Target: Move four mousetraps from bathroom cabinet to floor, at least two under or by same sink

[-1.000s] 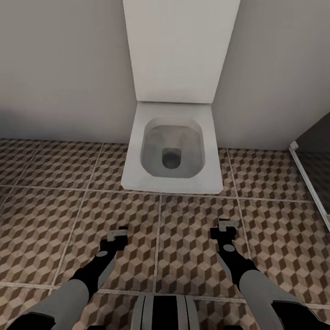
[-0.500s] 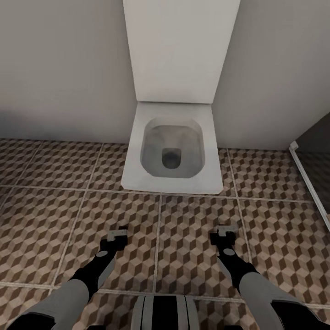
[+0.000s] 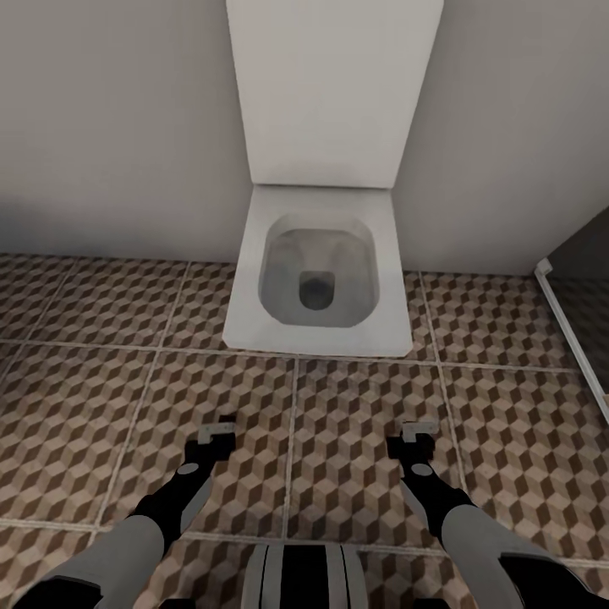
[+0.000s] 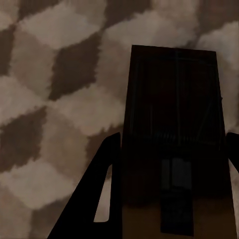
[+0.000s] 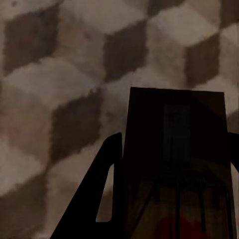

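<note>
Both my arms reach down over the cube-patterned bathroom floor (image 3: pixel 110 406) in front of a toilet. My left gripper (image 3: pixel 216 436) is shut on a mousetrap (image 4: pixel 172 119), a dark flat board with wire parts seen in shadow between the fingers (image 4: pixel 102 189). In my right gripper (image 3: pixel 417 435), also shut, sits another mousetrap (image 5: pixel 177 144) with a red spot near its base. In the head view each mousetrap shows as a small pale piece at the gripper tip, on the left (image 3: pixel 222 428) and on the right (image 3: pixel 419 427). The cabinet and the sink are out of view.
A white toilet (image 3: pixel 317 254) with its lid up stands against the grey wall (image 3: pixel 110 127) straight ahead. A white rail (image 3: pixel 571 334) with a dark panel behind it runs along the right edge. Open tiles lie to the left and between my arms.
My right gripper with its mousetrap has edged slightly lower in the head view. The left arm has not visibly moved.
</note>
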